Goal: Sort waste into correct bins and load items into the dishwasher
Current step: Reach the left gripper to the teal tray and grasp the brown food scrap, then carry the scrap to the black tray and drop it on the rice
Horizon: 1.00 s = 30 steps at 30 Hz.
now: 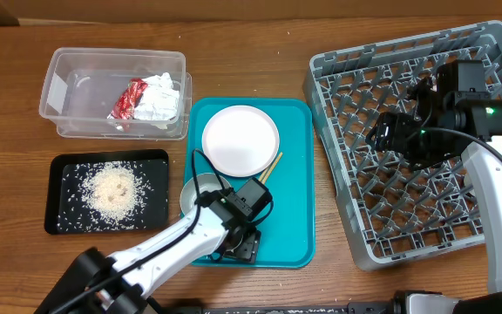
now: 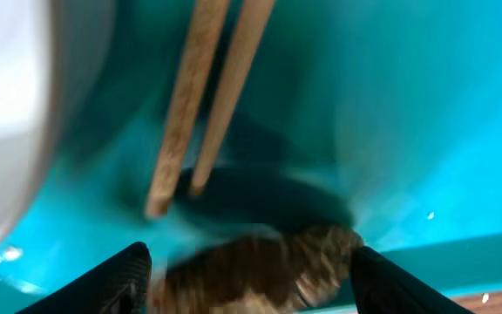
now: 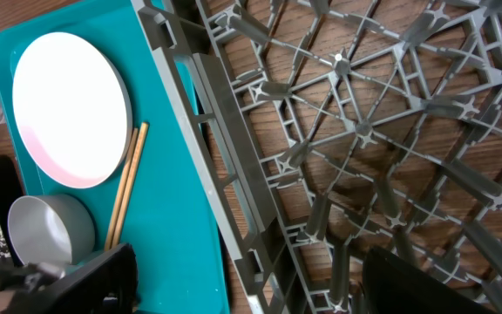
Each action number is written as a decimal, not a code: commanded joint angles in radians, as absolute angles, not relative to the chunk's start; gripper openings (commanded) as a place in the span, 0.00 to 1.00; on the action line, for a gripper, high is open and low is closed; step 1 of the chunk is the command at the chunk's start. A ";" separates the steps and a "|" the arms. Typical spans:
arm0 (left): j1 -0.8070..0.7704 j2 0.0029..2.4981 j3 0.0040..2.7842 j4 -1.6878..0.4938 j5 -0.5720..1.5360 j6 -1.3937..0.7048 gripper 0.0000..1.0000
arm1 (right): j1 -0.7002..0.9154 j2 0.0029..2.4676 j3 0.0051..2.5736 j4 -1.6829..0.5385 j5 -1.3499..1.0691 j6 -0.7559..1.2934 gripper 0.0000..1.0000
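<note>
Teal tray (image 1: pixel 295 174) lay at the centre of the wooden tabletop (image 1: pixel 260 52), carrying a white plate (image 1: pixel 240 139), a pair of wooden chopsticks (image 1: pixel 271 167) just beside the plate, and a grey bowl (image 1: pixel 197 194) at the tray's left edge. The left claw (image 1: pixel 240 247) sat low over the near end of the tray. In the left wrist view its fingers (image 2: pixel 120 279) stood spread wide, with a blurred brown item (image 2: pixel 260 266) lying on the tray between them; contact with the item could not be made out. The chopstick tips ended just above that item.

At right, the grey dishwasher rack (image 1: pixel 408 209) rested on the tabletop. The right claw (image 3: pixel 251 262) hung over the rack's left side, jaws parted and holding nothing.

At left, a clear bin (image 1: pixel 68 96) contained a red-and-white wrapper (image 1: pixel 146 98); a black tray (image 1: pixel 64 218) in front of it held scattered rice (image 1: pixel 111 190).
</note>
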<state>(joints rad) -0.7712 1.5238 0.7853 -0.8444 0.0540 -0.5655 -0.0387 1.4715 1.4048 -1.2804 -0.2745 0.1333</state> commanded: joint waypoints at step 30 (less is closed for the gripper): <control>-0.774 1.552 0.809 -0.830 0.023 -0.562 0.04 | -0.040 1.471 1.409 -1.286 -0.286 0.126 0.85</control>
<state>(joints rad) -0.7731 1.5616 0.7910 -0.8223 0.0776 -0.5507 -0.0387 1.4715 1.4048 -1.2850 -0.2810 0.1333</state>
